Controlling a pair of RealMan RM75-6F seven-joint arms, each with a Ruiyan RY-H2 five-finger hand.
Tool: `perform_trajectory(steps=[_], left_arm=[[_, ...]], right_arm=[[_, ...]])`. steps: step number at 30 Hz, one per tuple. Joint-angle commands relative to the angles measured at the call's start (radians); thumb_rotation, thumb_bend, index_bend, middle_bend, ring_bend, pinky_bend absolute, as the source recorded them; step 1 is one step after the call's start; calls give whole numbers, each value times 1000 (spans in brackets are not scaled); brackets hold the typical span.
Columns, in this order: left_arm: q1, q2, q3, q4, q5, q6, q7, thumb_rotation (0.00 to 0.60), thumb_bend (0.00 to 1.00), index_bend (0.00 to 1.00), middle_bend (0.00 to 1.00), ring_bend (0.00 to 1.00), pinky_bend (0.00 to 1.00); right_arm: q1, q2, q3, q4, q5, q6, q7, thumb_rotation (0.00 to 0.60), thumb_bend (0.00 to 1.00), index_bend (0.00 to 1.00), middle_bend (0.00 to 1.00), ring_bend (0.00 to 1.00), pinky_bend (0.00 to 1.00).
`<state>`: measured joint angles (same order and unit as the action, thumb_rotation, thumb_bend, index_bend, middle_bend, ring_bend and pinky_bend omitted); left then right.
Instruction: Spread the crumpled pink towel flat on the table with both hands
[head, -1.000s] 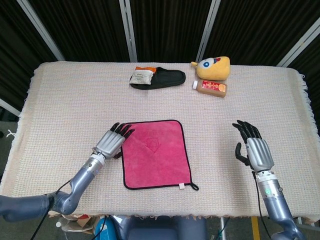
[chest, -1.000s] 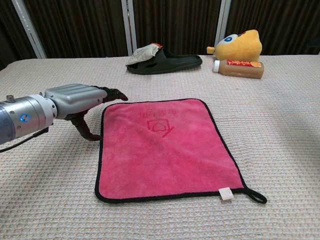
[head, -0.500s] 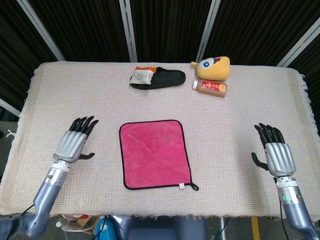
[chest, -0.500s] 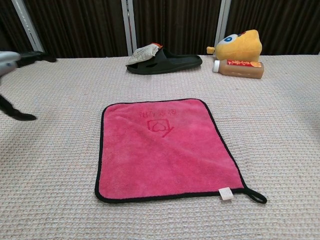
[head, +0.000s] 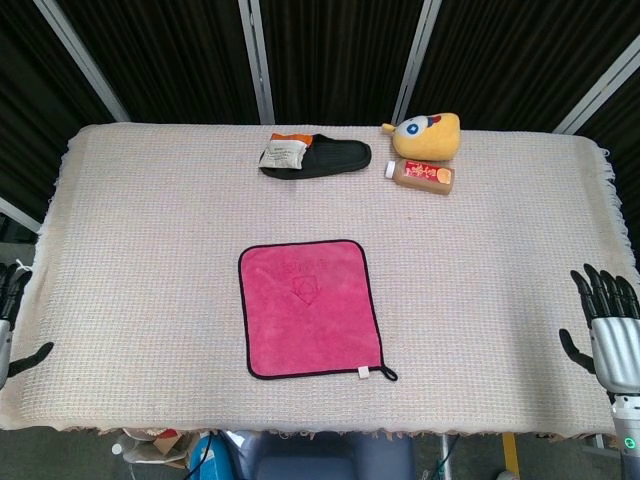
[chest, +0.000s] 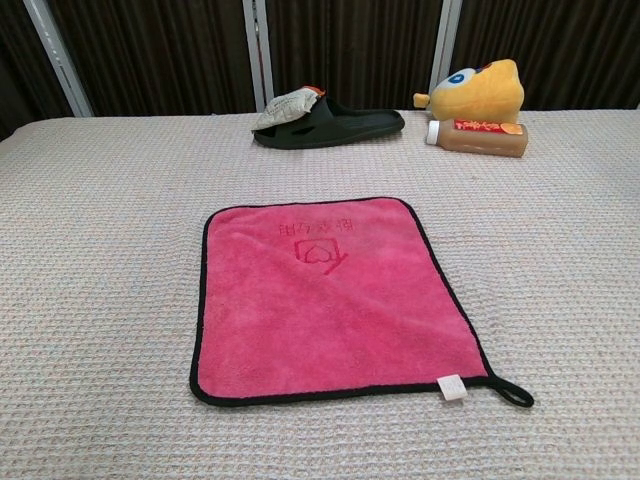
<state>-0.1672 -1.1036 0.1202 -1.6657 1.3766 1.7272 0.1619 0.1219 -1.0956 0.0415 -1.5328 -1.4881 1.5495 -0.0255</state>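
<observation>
The pink towel (head: 309, 309) with black trim lies flat and smooth in the middle of the table, its hanging loop at the near right corner (chest: 515, 393). In the chest view the towel (chest: 330, 297) shows with no hand on it. My left hand (head: 8, 320) is at the far left edge of the head view, mostly cut off, fingers apart and holding nothing. My right hand (head: 610, 332) hangs at the table's right edge, fingers spread and empty. Both hands are far from the towel.
A black slipper (head: 318, 156) with a crumpled packet in it lies at the back. Right of it sit a yellow plush toy (head: 428, 135) and a brown bottle (head: 422, 174) on its side. The woven tablecloth (head: 140, 220) covers the table.
Both hands have drawn outward, away from the towel, to the left and right table edges. The left hand has left the chest view. The towel has not moved.
</observation>
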Motion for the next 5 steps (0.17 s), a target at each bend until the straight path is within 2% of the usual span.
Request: perform_trajectory(steps=[1, 5], left_arm=[[68, 15, 14, 99, 13, 34, -61, 600, 27, 0, 0, 0, 0], [97, 20, -4, 119, 9, 33, -125, 600, 27, 0, 0, 0, 0]], right_arm=[[-17, 1, -14, 28, -18, 9, 21, 600, 339, 5, 40, 0, 65], [-23, -2, -11, 27, -28, 16, 32, 600, 338, 5, 40, 0, 65]])
